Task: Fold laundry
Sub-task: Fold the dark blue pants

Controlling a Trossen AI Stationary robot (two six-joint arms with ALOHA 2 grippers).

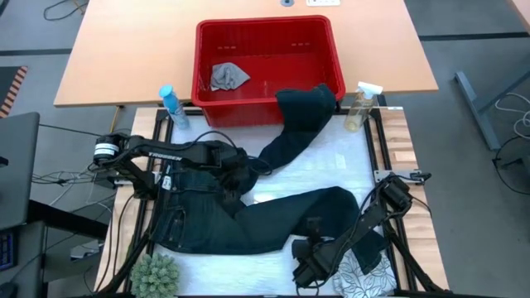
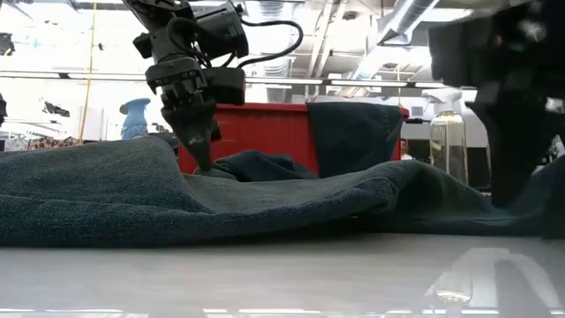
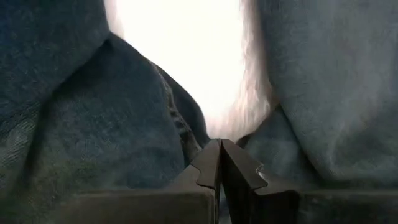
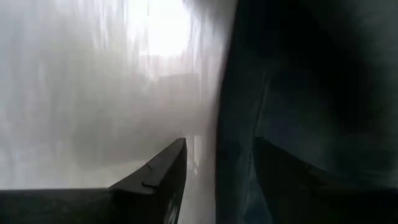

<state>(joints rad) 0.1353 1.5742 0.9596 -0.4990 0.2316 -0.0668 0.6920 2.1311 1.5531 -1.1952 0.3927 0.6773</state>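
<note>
At nine o'clock on the table my left gripper (image 1: pixel 236 178) is down on the jeans (image 1: pixel 248 219) near the crotch, fingers pressed tight together; from my left wrist I see the denim bunched to either side of the closed tips (image 3: pixel 219 163), but I cannot tell whether any cloth is pinched between them. The jeans lie spread across the white table cover (image 1: pixel 348 157), waist toward eight o'clock, one leg running across to four o'clock, the other climbing to one o'clock and hanging over the front wall of the red basket (image 1: pixel 265 50). Inside that basket, toward eleven o'clock, sits the small grey cloth (image 1: pixel 228 76). A blue bottle (image 1: pixel 172 105) stands at the basket's left corner, a clear spray bottle (image 1: pixel 362 106) at its right. A green spiky plant (image 1: pixel 156 275) sits at seven o'clock. At five o'clock my right gripper (image 1: pixel 308 266) is low at the side edge of the near leg – fingers parted, one dark finger (image 4: pixel 163 177) over the white cover, the denim edge in the gap beside it, nothing clenched. Just right of it lies the leaf-print cloth (image 1: pixel 368 277) – partly under my arm
</note>
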